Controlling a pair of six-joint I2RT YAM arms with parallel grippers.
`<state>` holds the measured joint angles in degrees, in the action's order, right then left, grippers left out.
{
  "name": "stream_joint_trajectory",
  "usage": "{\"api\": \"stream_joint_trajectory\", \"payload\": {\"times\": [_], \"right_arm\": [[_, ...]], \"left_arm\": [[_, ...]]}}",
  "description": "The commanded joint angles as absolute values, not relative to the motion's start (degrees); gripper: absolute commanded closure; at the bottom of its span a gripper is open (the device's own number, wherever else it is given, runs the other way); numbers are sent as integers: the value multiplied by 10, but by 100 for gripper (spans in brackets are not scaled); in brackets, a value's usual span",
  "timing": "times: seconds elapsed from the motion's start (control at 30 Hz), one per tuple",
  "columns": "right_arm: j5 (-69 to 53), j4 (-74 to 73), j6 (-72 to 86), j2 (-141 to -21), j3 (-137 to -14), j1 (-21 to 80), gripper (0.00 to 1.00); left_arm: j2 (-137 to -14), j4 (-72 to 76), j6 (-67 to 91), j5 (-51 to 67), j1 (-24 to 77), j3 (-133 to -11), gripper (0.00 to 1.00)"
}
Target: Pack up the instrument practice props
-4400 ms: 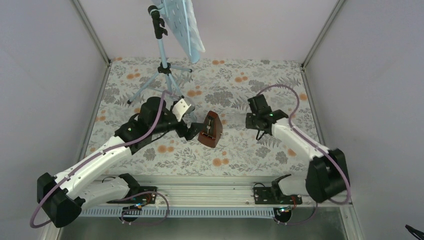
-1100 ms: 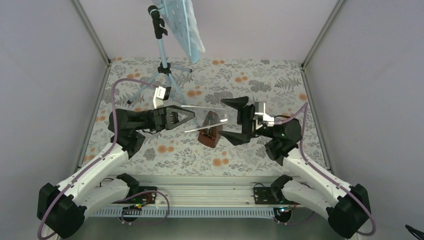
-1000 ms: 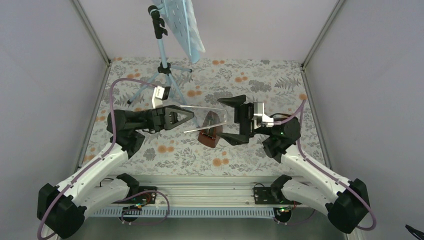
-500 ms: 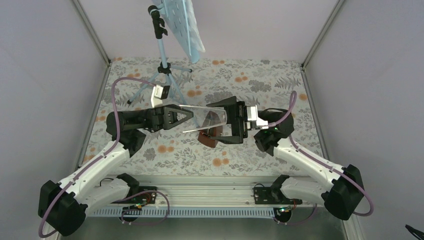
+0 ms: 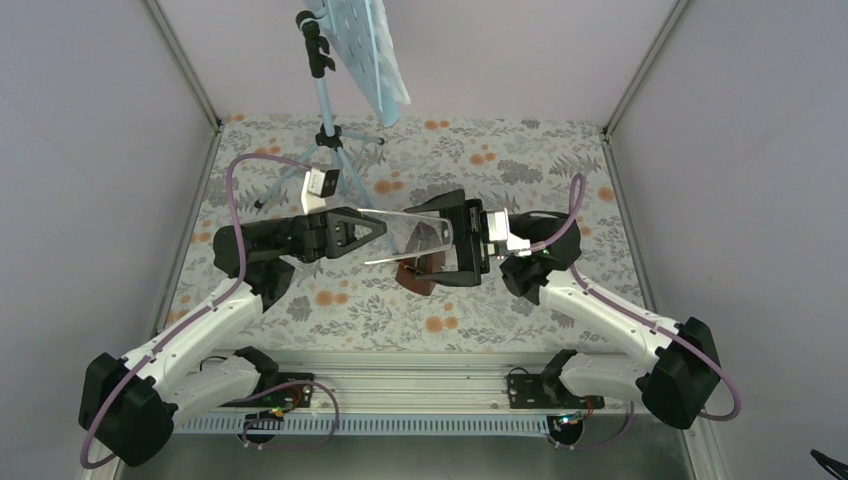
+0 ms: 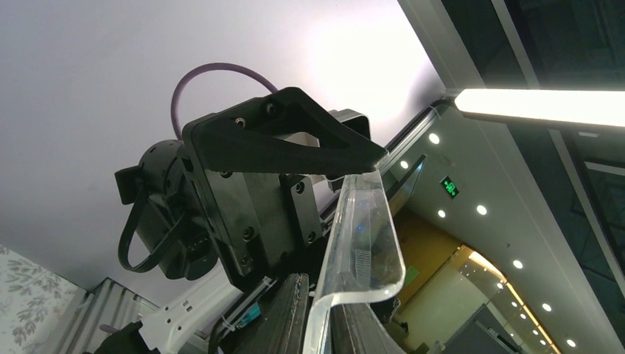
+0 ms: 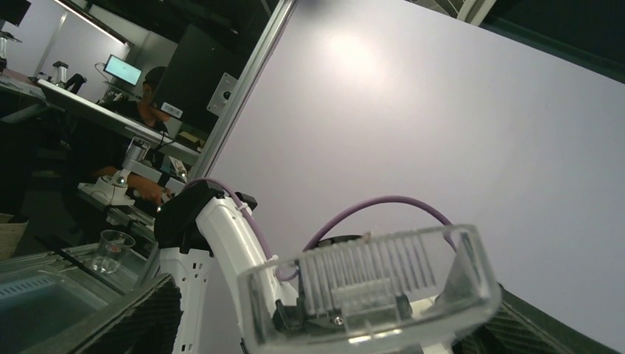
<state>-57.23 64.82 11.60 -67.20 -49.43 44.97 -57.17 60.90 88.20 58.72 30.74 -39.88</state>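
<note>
A clear plastic cover (image 5: 415, 232) hangs above the table, and my left gripper (image 5: 372, 233) is shut on its left end. In the left wrist view the cover (image 6: 362, 243) rises from between the fingers (image 6: 293, 317). My right gripper (image 5: 447, 241) stands open, one jaw on each side of the cover's right end. The right wrist view has the cover (image 7: 368, 284) between wide-apart fingers (image 7: 144, 317), with a gap on the left. Under the cover the brown metronome (image 5: 414, 273) stands on the table. At the back left is the light-blue music stand (image 5: 326, 110), its dotted plate (image 5: 366, 48) tilted.
The floral tablecloth (image 5: 520, 160) covers the table between white side walls (image 5: 90, 150). The stand's tripod legs (image 5: 300, 172) spread behind my left arm. Both arm bases sit on the rail (image 5: 420, 385) at the near edge.
My right arm has moved left, bringing its open jaws around the cover's right end, and the jaws have opened wide. My left gripper has kept hold of the cover almost in place.
</note>
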Motion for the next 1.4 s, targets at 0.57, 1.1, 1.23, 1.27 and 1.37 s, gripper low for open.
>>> {"api": "stream_joint_trajectory", "payload": {"times": [0.57,1.1,1.23,1.27,1.37], "right_arm": [[-582,714,122,-700,-530,468,11],[-585,700,120,-708,-539,473,26],[-587,687,114,-707,-541,475,42],[-587,683,112,-705,-542,475,46],[-585,656,101,-698,-543,474,54]], "left_arm": [[-581,689,918,573,312,-386,98],[-586,729,940,566,312,-378,98],[-587,734,943,564,313,-376,98],[-586,734,942,565,312,-375,98],[-588,730,936,564,312,-369,93]]}}
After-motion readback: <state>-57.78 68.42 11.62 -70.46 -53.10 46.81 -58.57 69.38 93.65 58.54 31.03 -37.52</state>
